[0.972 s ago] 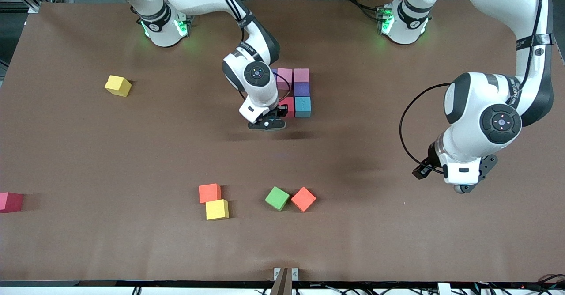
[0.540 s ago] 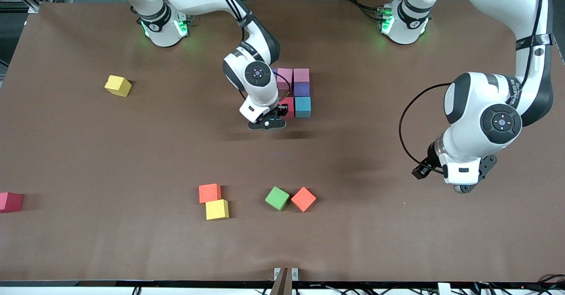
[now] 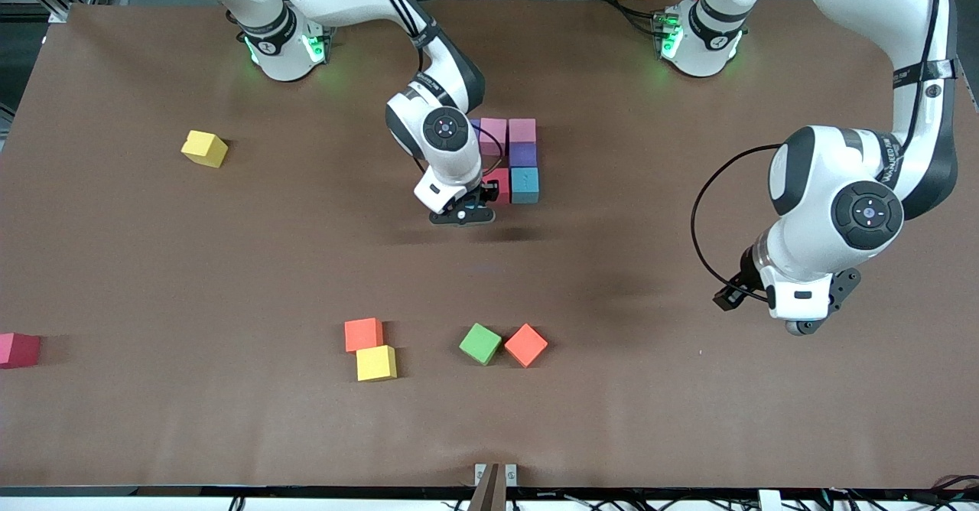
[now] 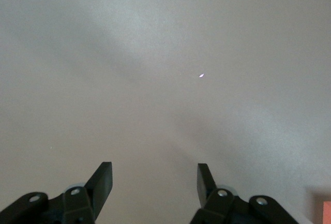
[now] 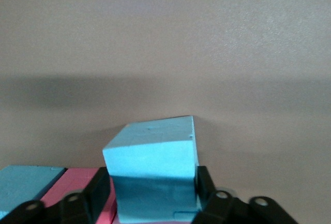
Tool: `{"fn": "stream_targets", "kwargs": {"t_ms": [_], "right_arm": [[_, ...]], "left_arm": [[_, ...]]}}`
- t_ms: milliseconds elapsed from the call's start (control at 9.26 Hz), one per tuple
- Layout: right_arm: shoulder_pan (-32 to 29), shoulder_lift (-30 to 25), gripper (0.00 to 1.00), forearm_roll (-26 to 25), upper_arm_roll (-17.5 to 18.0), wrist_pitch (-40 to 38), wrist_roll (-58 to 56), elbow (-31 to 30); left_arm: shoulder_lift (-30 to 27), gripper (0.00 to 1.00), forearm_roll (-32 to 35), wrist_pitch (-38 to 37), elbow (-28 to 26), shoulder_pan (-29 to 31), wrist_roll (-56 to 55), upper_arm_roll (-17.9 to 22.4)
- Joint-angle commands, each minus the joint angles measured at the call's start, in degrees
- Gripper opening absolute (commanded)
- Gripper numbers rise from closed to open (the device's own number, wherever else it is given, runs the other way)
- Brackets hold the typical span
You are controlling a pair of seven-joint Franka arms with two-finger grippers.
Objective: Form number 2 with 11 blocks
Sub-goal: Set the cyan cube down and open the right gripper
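My right fingers (image 5: 153,195) bracket a light blue block (image 5: 152,175) at frame centre, beside the unfinished number 2 (image 3: 512,161); grip undeterminable. My left fingers (image 4: 154,180) hover parted, empty, over bare tabletop (image 4: 165,69).

Thirteen foam cubes are showing on the table (image 3: 688,419); they are dividing up as two yellow cubes (image 3: 204,148) (image 3: 376,362); two orange cubes (image 3: 363,334) (image 3: 525,345); one green cube (image 3: 480,343); two pink cubes (image 3: 493,135) (image 3: 522,130); two purple cubes (image 3: 523,154) (image 3: 476,125), one showing only as a sliver; two light blue cubes (image 3: 525,184) (image 5: 155,151); two crimson cubes (image 3: 499,184) (image 3: 17,349); two arms are reaching in, carrying two tools, the right tool (image 3: 461,216) and the left tool (image 3: 803,326).
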Motion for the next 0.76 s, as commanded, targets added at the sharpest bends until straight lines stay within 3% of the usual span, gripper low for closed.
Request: {"fn": "stream_targets", "kwargs": {"t_ms": [0,648], "right_arm": [[-1.1,0.3,0.94,0.9,1.0,-0.7,-0.5,1.1],[-0.9,1.2,0.93,2.9,1.0,0.9,-0.5,1.6]], "left_arm": [[0.5,0.74,-1.0,-0.3,1.1,-0.3,-0.3,0.2],[0.5,0.74,-1.0,-0.3,1.1,-0.4,-0.5,0.2]]}}
